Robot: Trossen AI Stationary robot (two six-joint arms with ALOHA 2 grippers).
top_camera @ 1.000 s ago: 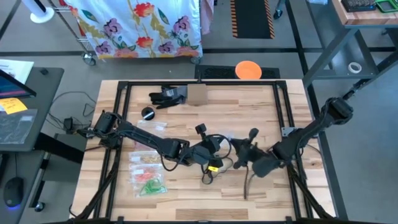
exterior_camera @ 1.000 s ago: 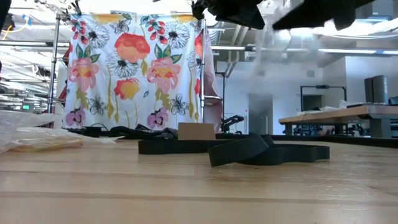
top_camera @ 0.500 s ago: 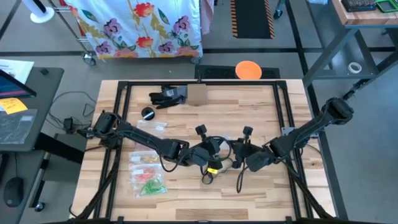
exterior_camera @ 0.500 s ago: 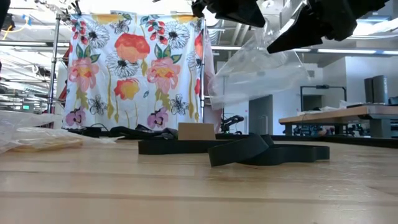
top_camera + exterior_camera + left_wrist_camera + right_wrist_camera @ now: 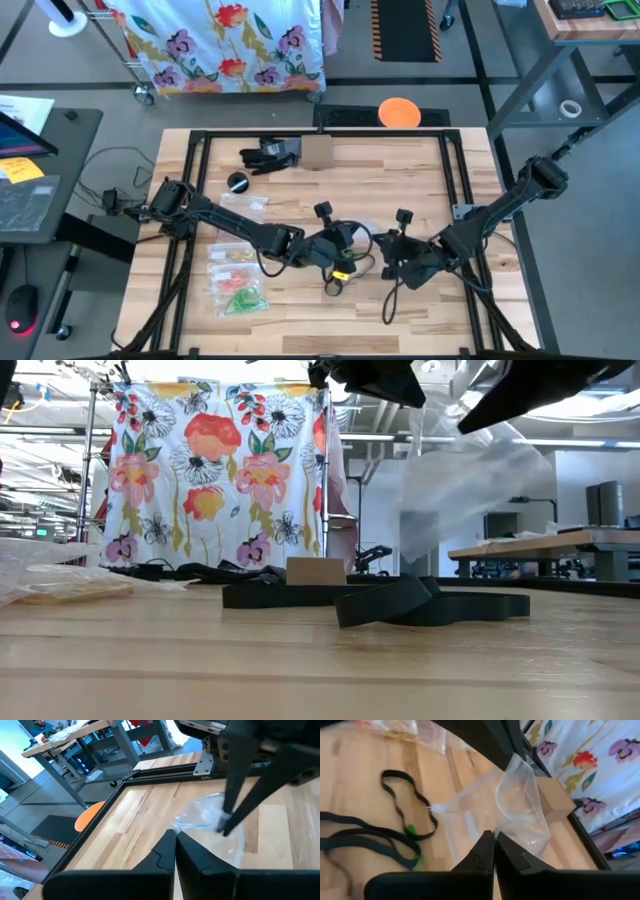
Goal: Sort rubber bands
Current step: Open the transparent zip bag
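Bag-handling is the step in hand: both arms meet over mid-bench (image 5: pixel 400 160), the left pincer (image 5: pixel 175 836) and right pincer (image 5: pixel 494 836) each clenched on an edge of one clear zip bag (image 5: pixel 520 800), lifted between them. Sorted rubber bands (image 5: pixel 238 298) lie in bags near the bench's left front, well apart. Next, I judge, the bag's mouth must be spread without slipping.

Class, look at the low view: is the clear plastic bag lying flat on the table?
No, the clear plastic bag hangs in the air above the table.
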